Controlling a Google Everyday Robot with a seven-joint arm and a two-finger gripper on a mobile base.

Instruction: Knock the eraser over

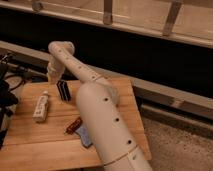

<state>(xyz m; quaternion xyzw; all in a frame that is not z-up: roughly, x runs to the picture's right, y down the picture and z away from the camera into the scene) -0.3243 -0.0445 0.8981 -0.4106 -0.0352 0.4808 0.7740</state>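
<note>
**Wooden worktop before a dark wall: pincer beside the eraser**

A wooden worktop (120, 100) stands in front of a dark wall panel, with a pale ledge and upright posts above it. A grey speckled floor lies to the right of the worktop.

The white arm (107, 130) rises from the lower foreground, runs up and to the left across the worktop, bends at an elbow near the back edge and turns downward. The pincer (52, 76) hangs at the end of this downward section, over the rear left part of the worktop. Whether it is released or clenched cannot be told.

The eraser (63, 90), a small black block with thin pale stripes, appears to stand upright on the rear left part of the worktop, just beside the pincer, below and to its right. Contact between the two cannot be confirmed.

A white tube (41, 106) lies to the left of the eraser. A small red object (73, 125) and a light-blue pad (83, 135) lie nearer the front, close against the arm.
</note>
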